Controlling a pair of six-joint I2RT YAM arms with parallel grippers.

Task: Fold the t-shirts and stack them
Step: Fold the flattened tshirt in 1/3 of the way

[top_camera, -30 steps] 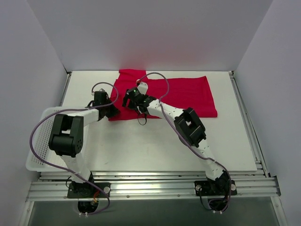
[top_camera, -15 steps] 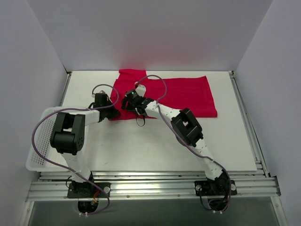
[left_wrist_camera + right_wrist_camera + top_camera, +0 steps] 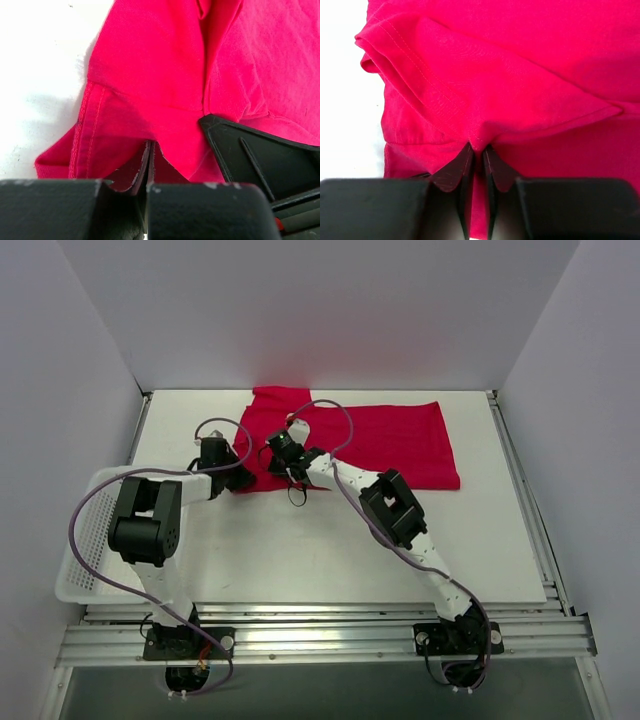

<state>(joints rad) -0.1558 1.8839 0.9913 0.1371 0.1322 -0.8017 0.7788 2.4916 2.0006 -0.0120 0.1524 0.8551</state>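
Since a second ago the right gripper [image 3: 479, 150] has drawn its fingers [image 3: 452, 172] nearly together, and they now pinch a raised fold of the t-shirt [image 3: 400, 440]. Its partner, the left gripper [image 3: 150, 150], is clamped tight on the shirt's edge beside a double-stitched hem, with cloth squeezed between its dark pads [image 3: 131, 175]. Bright red, soft and lightly creased, the shirt lies spread flat along the far edge of the white table [image 3: 300, 550]. Both grippers hold the end toward the table's left side.
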